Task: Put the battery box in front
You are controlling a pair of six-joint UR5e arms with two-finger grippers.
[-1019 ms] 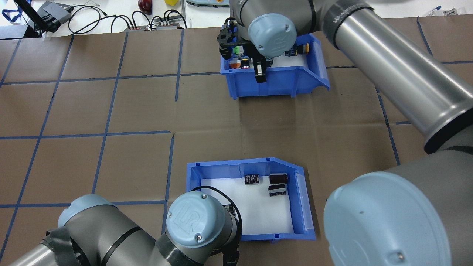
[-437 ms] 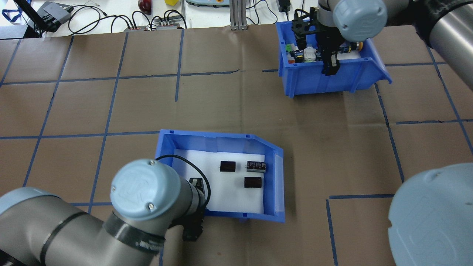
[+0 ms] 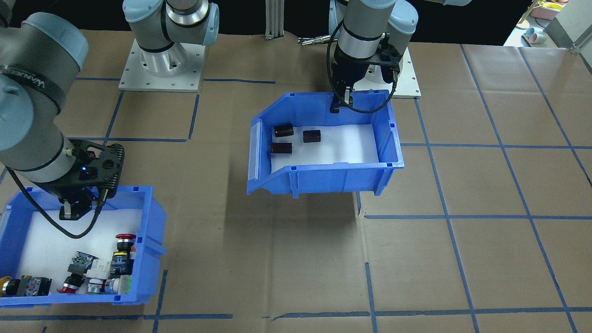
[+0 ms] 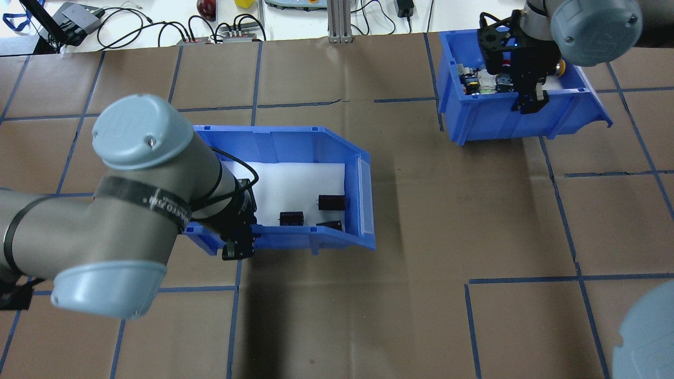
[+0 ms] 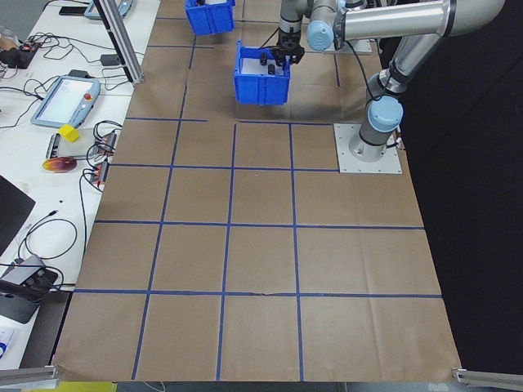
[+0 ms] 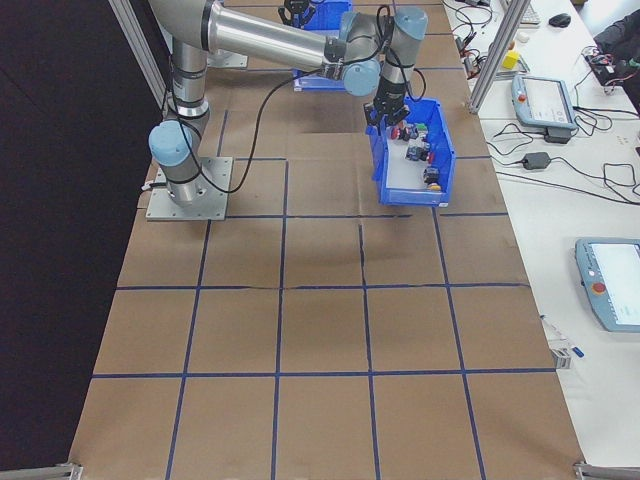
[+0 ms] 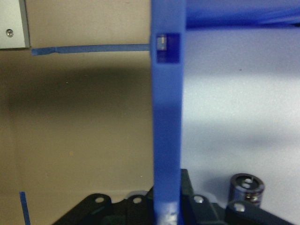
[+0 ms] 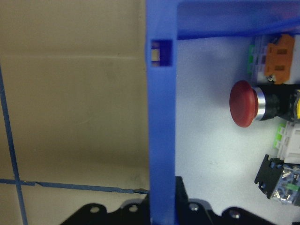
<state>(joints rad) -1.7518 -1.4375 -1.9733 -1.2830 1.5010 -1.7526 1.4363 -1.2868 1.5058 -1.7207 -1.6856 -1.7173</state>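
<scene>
The battery box (image 4: 295, 138), a blue bin with white foam and three dark cylinders (image 4: 291, 218), hangs tilted above the table, casting a shadow below. My left gripper (image 4: 239, 243) is shut on its near wall. In the left wrist view the blue wall (image 7: 166, 117) runs between the fingers, a cylinder (image 7: 247, 187) beside it. My right gripper (image 4: 529, 104) is shut on the wall of the switch bin (image 4: 489, 123).
The switch bin (image 3: 138, 231) holds several coloured push-buttons, such as a red one (image 8: 246, 104). It sits at the far right of the table by the cables and devices on the white bench (image 4: 158, 21). Brown cardboard with blue tape lines (image 4: 400, 295) covers the table.
The left arm has carried the battery box leftward and away from the robot, raising it. The right arm has moved the switch bin further right toward the far edge.
</scene>
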